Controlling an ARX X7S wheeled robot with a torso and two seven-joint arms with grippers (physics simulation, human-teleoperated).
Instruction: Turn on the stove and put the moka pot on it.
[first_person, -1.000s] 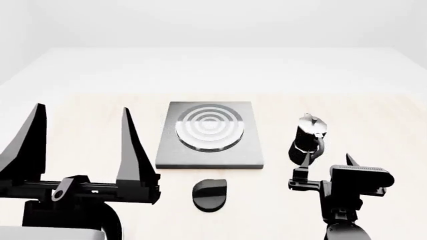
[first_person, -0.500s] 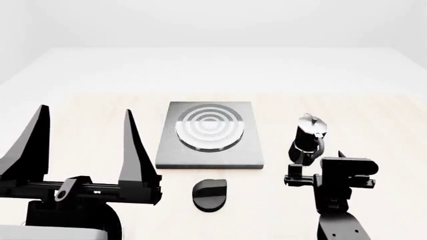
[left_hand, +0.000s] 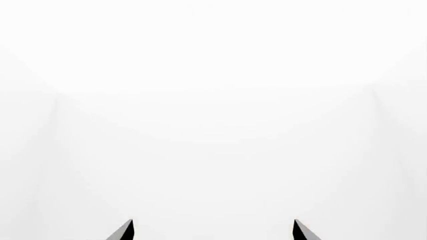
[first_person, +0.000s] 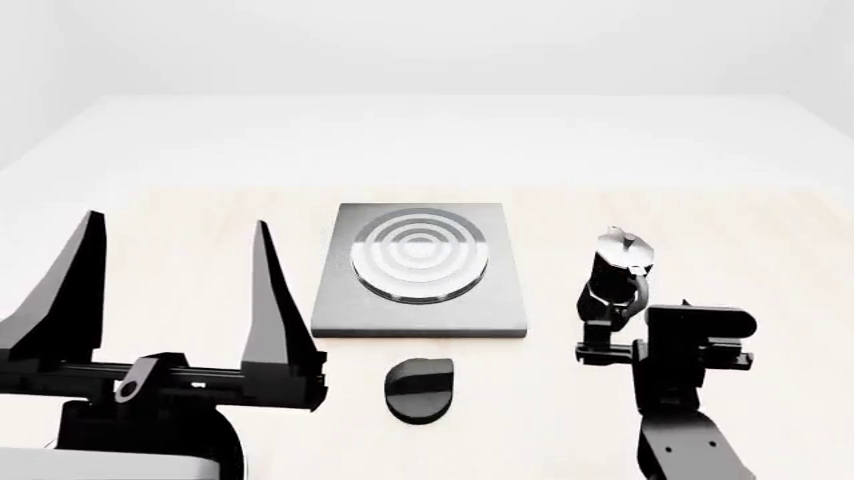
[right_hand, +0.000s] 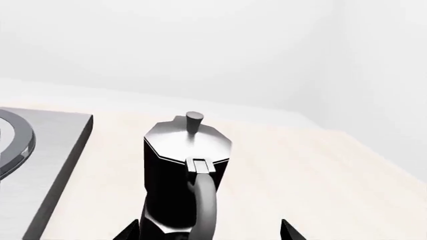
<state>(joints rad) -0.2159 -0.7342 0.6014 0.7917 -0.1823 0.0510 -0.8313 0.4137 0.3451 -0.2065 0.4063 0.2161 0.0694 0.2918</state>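
The stove (first_person: 420, 300) is a grey square slab with a ringed burner (first_person: 419, 253), and its black knob (first_person: 422, 388) lies on the table just in front of it. Part of the stove shows in the right wrist view (right_hand: 47, 165). The moka pot (first_person: 617, 272) stands upright to the right of the stove, handle toward me, and also shows in the right wrist view (right_hand: 177, 175). My right gripper (first_person: 638, 322) (right_hand: 208, 231) is open just in front of the pot, with a fingertip on each side of its handle and lower body, not closed on it. My left gripper (first_person: 176, 275) (left_hand: 212, 230) is open and empty, raised at the near left.
The pale wooden table (first_person: 747, 240) carries only the stove, knob, pot and a dark round pan at the near left. White floor and walls lie beyond the table's far edge. The left wrist view shows only white background between the fingertips.
My right gripper has shifted left and forward, so its fingers now flank the pot's handle. My left gripper has drifted slightly right. The pot, stove and knob have not moved.
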